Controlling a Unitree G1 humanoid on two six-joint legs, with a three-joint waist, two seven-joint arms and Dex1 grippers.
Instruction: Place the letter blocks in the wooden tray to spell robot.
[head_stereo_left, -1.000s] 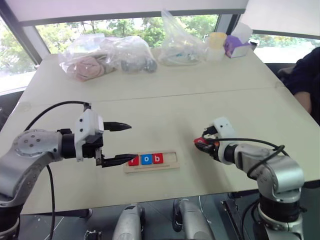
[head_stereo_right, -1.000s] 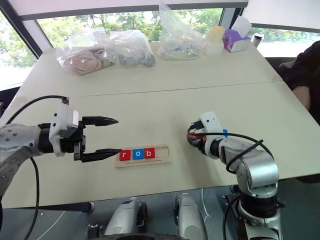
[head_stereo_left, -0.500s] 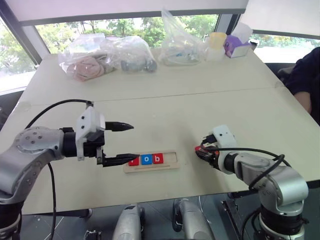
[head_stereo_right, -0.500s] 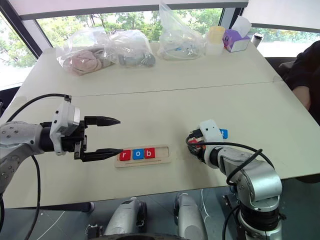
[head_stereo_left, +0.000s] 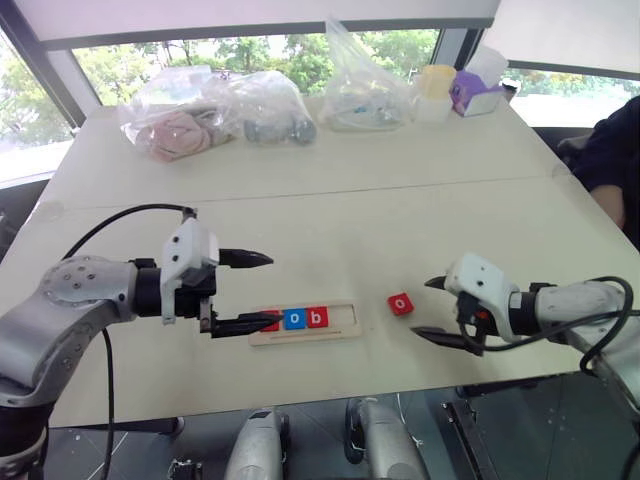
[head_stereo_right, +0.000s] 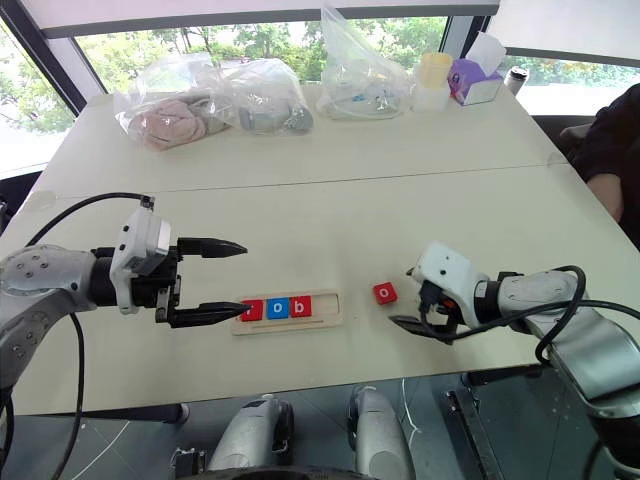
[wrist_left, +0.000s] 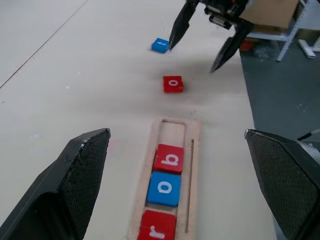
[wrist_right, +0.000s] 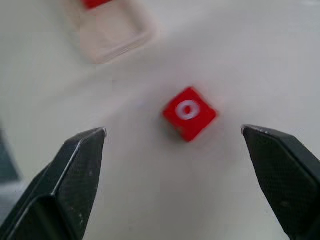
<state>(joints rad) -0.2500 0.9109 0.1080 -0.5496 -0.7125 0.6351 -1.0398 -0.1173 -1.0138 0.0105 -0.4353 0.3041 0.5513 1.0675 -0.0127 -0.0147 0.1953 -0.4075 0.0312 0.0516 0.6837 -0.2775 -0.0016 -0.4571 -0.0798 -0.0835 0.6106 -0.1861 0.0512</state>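
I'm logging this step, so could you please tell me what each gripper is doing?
Left gripper: open, holding nothing, beside the wooden tray.
Right gripper: open, holding nothing.

The wooden tray (wrist_left: 192, 150) is pale, unvarnished wood, smooth and matt. The letter blocks (wrist_left: 168, 158) look like smooth painted tiles with a slight sheen. The bench (head_stereo_left: 330, 215) is matt and cream. Far off lie glossy clear plastic bags (head_stereo_left: 260, 105).

The pale table (head_stereo_left: 400, 200) carries the wooden tray (head_stereo_left: 303, 325), a loose red "o" block (head_stereo_left: 400, 303) and bags (head_stereo_left: 215, 110).
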